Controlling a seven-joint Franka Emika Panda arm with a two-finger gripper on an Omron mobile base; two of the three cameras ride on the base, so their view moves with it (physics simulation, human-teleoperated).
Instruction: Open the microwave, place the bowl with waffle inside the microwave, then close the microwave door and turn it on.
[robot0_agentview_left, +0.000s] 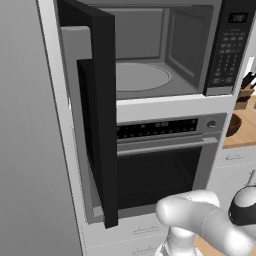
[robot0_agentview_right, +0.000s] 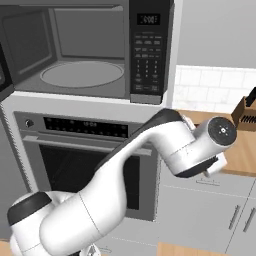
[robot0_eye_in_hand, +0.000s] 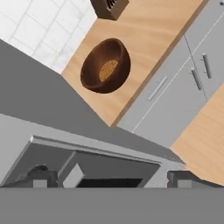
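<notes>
Hand view: bowl with waffle (robot0_eye_in_hand: 105, 65) on counter (robot0_eye_in_hand: 148, 39), well beyond gripper (robot0_eye_in_hand: 111, 178); jaws wide apart, empty.

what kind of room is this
A rendered home kitchen, most likely: a built-in black-fronted microwave with its door open sits above a silver-fronted wall oven, beside a light wooden countertop holding a reddish-brown wooden bowl.

The microwave (robot0_agentview_left: 165, 50) sits above the oven (robot0_agentview_left: 160, 160), its door (robot0_agentview_left: 100, 115) swung left. The bowl with waffle (robot0_eye_in_hand: 106, 65) rests on the tabletop (robot0_eye_in_hand: 148, 39) to their right.
</notes>
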